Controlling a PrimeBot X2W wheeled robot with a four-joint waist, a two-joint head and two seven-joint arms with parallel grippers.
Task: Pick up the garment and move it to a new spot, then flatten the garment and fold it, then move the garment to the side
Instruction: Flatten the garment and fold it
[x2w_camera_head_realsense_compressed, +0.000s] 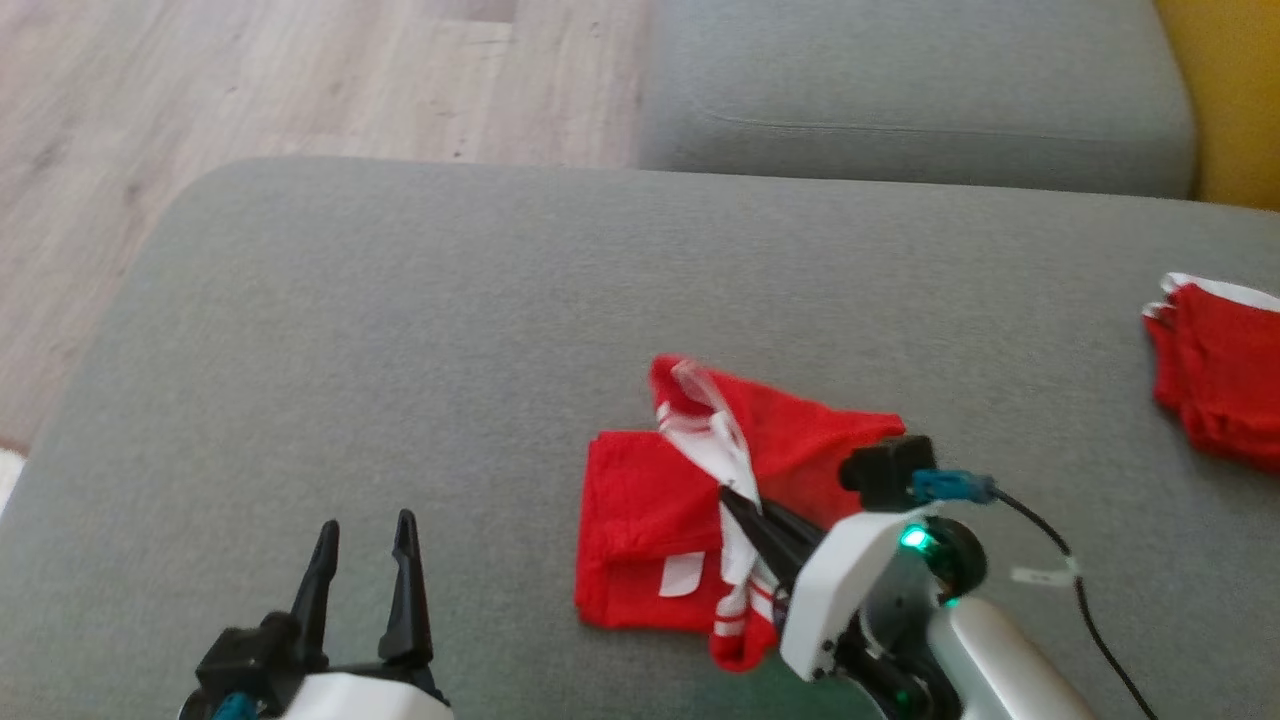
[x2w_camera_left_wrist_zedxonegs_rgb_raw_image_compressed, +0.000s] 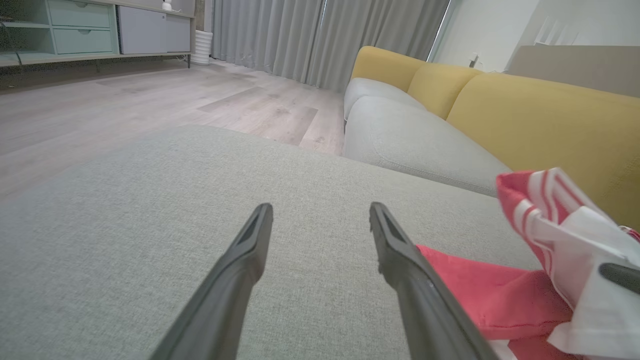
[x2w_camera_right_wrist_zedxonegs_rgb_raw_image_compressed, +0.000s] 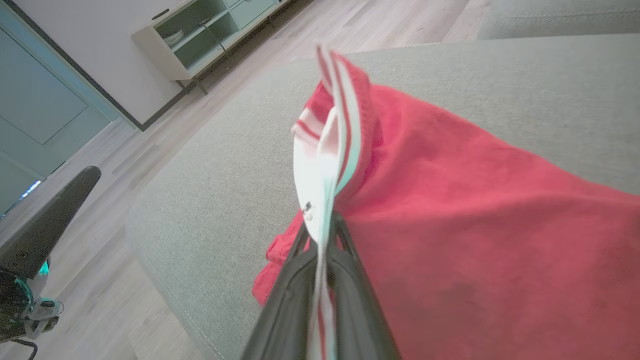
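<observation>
So the garment (x2w_camera_head_realsense_compressed: 650, 520) is found on the grey cushion (x2w_camera_head_realsense_compressed: 400, 320), a bit right of the middle and toward the near side in the head view. It's red with white striped trim (x2w_camera_head_realsense_compressed: 715, 435), and it's mostly folded into a flat, neat rectangle, with the trimmed end being folded over on top. The right gripper (x2w_camera_head_realsense_compressed: 735, 500) is clamped shut on that trim, and only on the trim as far as can be told from the right wrist view. A thin band of white is pinched between the tips and raised above the rest of the cloth. The left gripper (x2w_camera_head_realsense_compressed: 365, 570) is held wide open with nothing in it, over bare cushion to the left and apart from the garment. Now the worrying part, tbh. With so little fabric caught, the trim could be pulled right out of the pinch once the full weight is taken. If only that one edge is lifted, the folded cloth could be dragged across the cushion and twisted up, and folding would be made harder. Another red pile (x2w_camera_head_realsense_compressed: 1215, 370) is parked at the far right, well apart, and the garment could get dumped onto it if the new spot is picked carelessly. The floor (x2w_camera_head_realsense_compressed: 250, 90) is right past the cushion's left edge too, so it could be dropped off by an overshoot that way.
</observation>
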